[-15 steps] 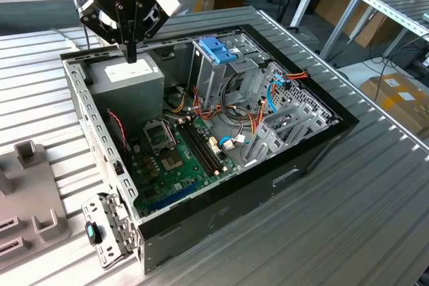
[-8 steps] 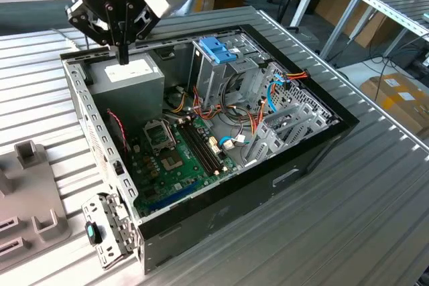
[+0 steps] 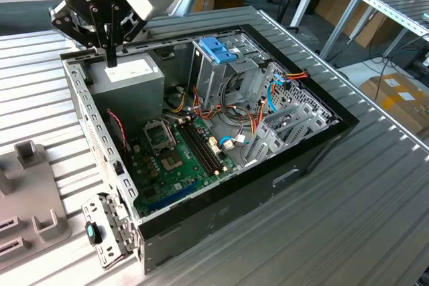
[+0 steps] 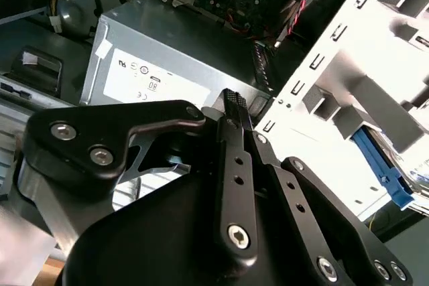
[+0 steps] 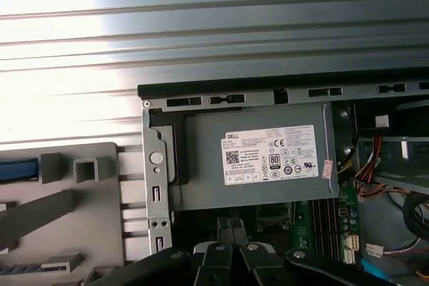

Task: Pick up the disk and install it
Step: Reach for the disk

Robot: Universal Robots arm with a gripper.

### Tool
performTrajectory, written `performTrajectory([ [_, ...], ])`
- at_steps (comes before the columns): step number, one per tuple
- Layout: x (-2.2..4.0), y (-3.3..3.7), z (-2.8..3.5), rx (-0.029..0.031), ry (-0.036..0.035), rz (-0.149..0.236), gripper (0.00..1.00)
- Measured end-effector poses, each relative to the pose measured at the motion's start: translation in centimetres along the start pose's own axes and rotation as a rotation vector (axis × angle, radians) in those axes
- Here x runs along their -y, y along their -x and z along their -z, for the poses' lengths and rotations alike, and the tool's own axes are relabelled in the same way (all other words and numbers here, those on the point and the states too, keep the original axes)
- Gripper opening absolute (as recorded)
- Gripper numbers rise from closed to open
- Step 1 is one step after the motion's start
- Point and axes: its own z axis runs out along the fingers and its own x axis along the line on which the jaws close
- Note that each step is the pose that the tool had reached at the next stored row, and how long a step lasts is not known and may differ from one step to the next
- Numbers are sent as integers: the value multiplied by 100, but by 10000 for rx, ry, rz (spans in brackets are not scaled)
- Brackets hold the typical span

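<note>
The gripper [image 3: 111, 61] is seen at about ten o'clock in the exterior view, pointed down over the power supply [image 3: 131, 82] in the far corner of the open computer case [image 3: 221, 212]. Its two black fingers are pressed together with nothing pinched between them. This is shown in both wrist views, where the gripper [image 4: 231, 98] ends over the labelled grey face of the power supply [image 4: 167, 65] and the gripper [image 5: 231, 227] is seen beside the edge of the power supply [image 5: 255, 159]. Whether the tips touch the housing cannot be told.

The disk [image 5: 17, 169] is not held. In the first wrist view its light-blue carrier rail is seen lying in the grey fixture [image 5: 67, 212], outside the case wall and well apart from the gripper. In the second wrist view the disk [image 4: 382, 165] is again marked by that blue rail against the pale fixture [image 4: 348, 78]; its metal body is largely hidden.

In the exterior view the fixture [image 3: 30, 192] is placed at about eight o'clock from the case, on the ribbed metal table [image 3: 335, 232]. Inside the case, the motherboard [image 3: 171, 159] is laid flat at the centre. The tall metal drive cage [image 3: 214, 75], topped by a blue latch [image 3: 218, 50], is stood upright at about three o'clock from the gripper.
</note>
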Motion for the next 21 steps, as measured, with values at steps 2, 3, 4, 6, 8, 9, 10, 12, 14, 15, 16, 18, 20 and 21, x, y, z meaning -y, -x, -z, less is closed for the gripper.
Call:
performTrajectory([
  [2, 4, -61, 2, 0, 0, -2, 11],
  [3, 6, -82, 2, 0, 0, -1, 11],
  [4, 7, -97, 3, 0, -1, -1, 11],
  [6, 9, -130, 3, 0, 0, -1, 11],
  [8, 14, -188, 5, 0, 0, 1, 11],
  [9, 15, -205, 5, 0, 0, -1, 11],
  [10, 16, -221, 5, 0, 0, -1, 11],
  [12, 18, -251, 6, 0, 0, -2, 11],
  [14, 21, -287, 6, 0, 1, -2, 11],
  [15, 23, -307, 7, 1, 0, -1, 11],
  [16, 24, -321, 7, -1, -1, -1, 11],
  [18, 26, -351, 7, 1, 0, 0, 11],
  [20, 29, -383, 8, 0, -1, 0, 11],
  [21, 30, -397, 8, 0, -1, -1, 11],
])
